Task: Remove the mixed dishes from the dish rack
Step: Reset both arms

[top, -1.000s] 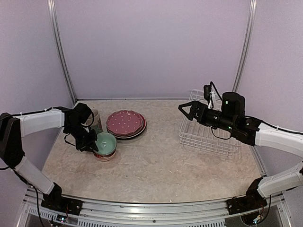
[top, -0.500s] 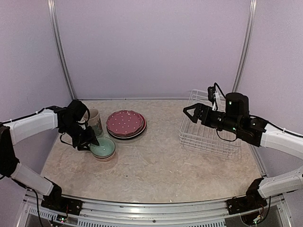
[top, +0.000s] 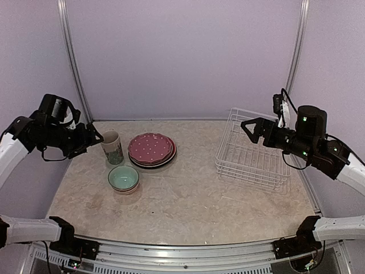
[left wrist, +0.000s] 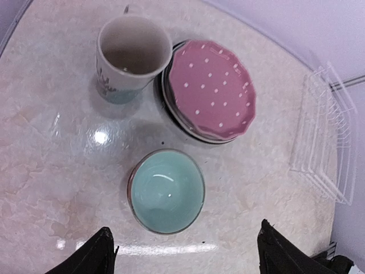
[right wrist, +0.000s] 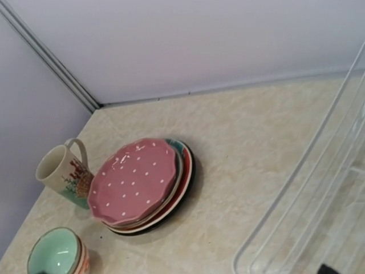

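Dish rack [top: 245,165]: stood on the right of the table [top: 188,200].
Plates [top: 151,148]: stacked left of centre, pink dotted one on top.
Right gripper [top: 246,128]: wide, empty, up over the rack.
Left gripper [top: 96,137]: wide, empty, raised far left.
Mug [top: 112,147]: upright, just beside the plates.
Mint bowl [top: 124,178]: near the mug, seemingly nested in another.

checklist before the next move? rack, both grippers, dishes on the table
1. No dishes in the dish rack: ok, none visible from above.
2. The left gripper open, holding nothing, apart from the mint bowl: ok.
3. The right gripper open, holding nothing: ok.
4. The mint bowl upright, nested on the second bowl: ok.
5. The mug upright beside the plate stack: ok.
6. Gap between mug and plates: small.
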### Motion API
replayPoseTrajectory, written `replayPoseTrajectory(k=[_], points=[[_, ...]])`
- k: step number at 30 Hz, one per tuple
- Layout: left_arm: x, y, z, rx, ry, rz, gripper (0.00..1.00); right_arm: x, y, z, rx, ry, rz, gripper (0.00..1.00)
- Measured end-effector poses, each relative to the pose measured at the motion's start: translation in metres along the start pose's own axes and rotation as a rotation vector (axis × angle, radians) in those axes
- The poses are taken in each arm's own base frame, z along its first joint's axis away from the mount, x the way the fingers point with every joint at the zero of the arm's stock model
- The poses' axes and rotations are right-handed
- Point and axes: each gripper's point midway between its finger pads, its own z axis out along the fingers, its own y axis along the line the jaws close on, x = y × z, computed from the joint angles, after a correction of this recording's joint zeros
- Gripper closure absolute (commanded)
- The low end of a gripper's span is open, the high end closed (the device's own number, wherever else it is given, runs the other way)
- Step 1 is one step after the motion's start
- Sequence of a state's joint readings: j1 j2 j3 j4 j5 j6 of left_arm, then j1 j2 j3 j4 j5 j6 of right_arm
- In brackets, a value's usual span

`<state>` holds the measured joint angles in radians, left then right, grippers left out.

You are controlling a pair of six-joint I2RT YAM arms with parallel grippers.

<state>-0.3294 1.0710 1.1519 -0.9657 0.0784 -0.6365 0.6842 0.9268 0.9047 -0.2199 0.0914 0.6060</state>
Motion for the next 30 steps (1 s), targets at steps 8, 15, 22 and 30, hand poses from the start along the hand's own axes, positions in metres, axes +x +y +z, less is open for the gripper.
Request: replayPoseTrajectory(k=[8,15,22,30], points=[[-0.046,-0.043,-0.145,0.253,-0.42,0.129,0.01,-0.042,0.022,-0.073,-0.115,-0.172,-0.108,0.0],[-0.045,-0.047,-0.225,0.382,-0.691,0.211,0.01,-0.066,0.043,-0.13,-0.244,-0.319,-0.178,0.0],[-0.035,-0.035,-0.282,0.459,-0.921,0.216,0.01,-0.07,0.045,-0.146,-0.279,-0.393,-0.2,0.0],[-0.036,-0.029,-0.294,0.454,-0.98,0.203,0.01,-0.068,0.039,-0.139,-0.256,-0.41,-0.187,0.0]])
